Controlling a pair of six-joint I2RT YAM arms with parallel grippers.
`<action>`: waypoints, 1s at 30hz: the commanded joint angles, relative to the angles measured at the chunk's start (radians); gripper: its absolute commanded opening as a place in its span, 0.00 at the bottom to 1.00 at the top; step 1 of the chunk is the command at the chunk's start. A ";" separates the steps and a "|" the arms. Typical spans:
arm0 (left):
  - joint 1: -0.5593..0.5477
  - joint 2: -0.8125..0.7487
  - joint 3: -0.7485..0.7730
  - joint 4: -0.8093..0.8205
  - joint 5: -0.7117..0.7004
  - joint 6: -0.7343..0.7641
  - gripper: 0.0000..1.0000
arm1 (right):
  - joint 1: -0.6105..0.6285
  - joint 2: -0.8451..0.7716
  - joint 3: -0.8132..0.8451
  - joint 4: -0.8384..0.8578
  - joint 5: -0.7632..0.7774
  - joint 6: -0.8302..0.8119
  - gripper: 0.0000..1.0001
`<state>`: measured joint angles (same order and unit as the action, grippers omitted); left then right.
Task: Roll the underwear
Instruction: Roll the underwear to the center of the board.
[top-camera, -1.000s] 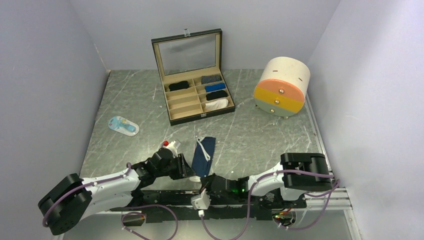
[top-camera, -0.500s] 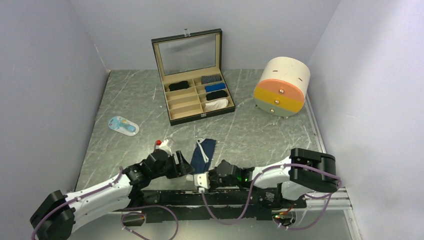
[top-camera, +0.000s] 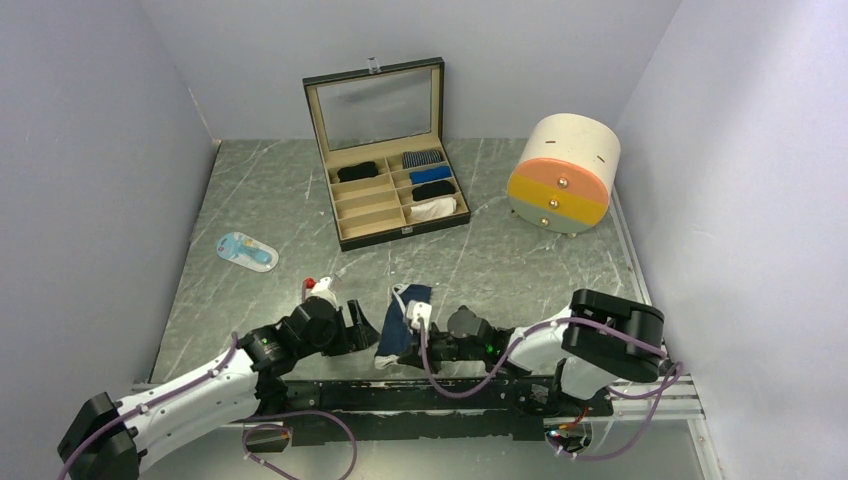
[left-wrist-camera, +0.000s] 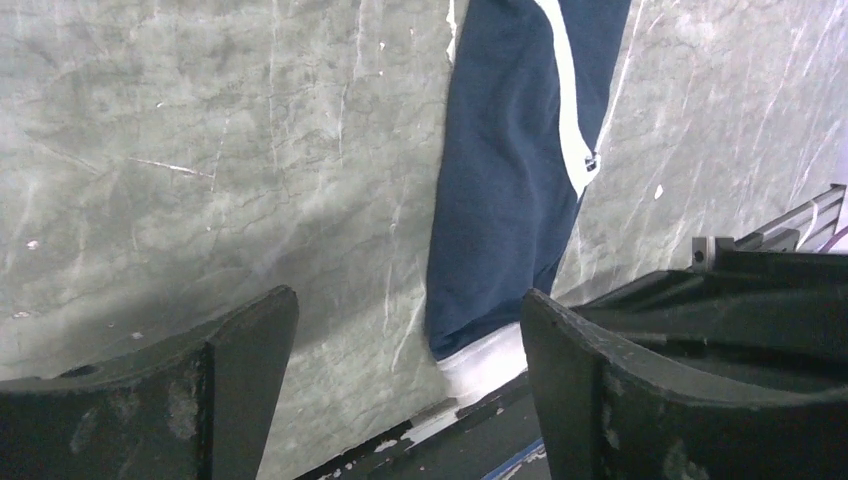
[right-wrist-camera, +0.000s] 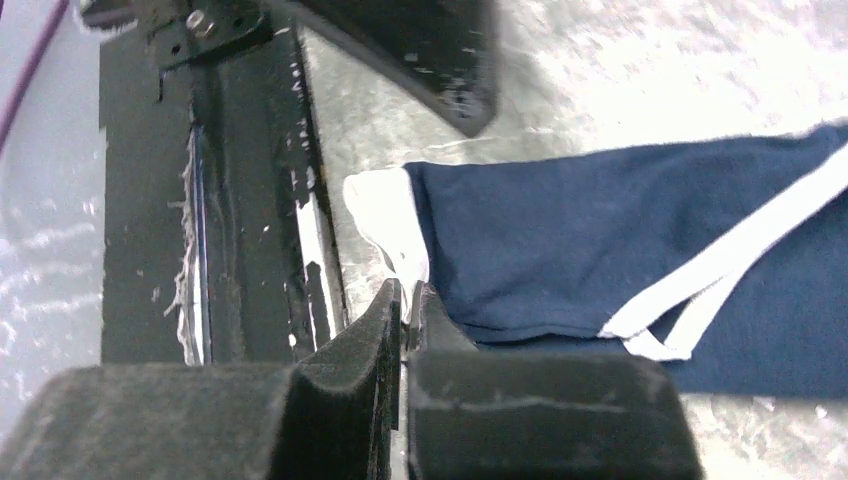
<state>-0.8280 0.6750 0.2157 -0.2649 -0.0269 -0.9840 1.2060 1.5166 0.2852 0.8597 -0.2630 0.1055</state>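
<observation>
The navy underwear (top-camera: 398, 328) with white trim lies flat and lengthwise near the table's front edge, its white waistband at the near end. It also shows in the left wrist view (left-wrist-camera: 510, 180) and the right wrist view (right-wrist-camera: 600, 240). My left gripper (top-camera: 366, 332) is open and empty, low over the table just left of the garment's near end (left-wrist-camera: 405, 300). My right gripper (top-camera: 402, 345) is shut, its tips touching the waistband's corner (right-wrist-camera: 405, 290). Black cloth rolls (top-camera: 358, 171) lie in the box.
An open compartment box (top-camera: 372, 215) holding rolled cloths stands at the back centre. A round cabinet with orange and yellow drawers (top-camera: 563, 172) is at the back right. A small blue and white item (top-camera: 247, 250) lies at the left. A black rail (right-wrist-camera: 250, 200) runs along the near table edge.
My right gripper has turned at the navy underwear's near end. My left arm has moved slightly left. The garment's near end has shifted a little left.
</observation>
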 joint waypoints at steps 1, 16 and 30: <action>0.001 -0.027 0.035 -0.029 -0.009 0.050 0.92 | -0.047 0.042 0.015 0.081 0.018 0.305 0.00; 0.002 -0.042 -0.032 0.176 0.197 0.192 0.91 | -0.223 0.154 0.032 0.010 -0.074 0.735 0.00; 0.001 0.062 -0.055 0.319 0.275 0.280 0.71 | -0.312 0.225 -0.011 0.127 -0.168 0.854 0.09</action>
<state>-0.8280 0.7303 0.1699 -0.0170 0.2180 -0.7532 0.9226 1.6878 0.3065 0.9001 -0.4068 0.9146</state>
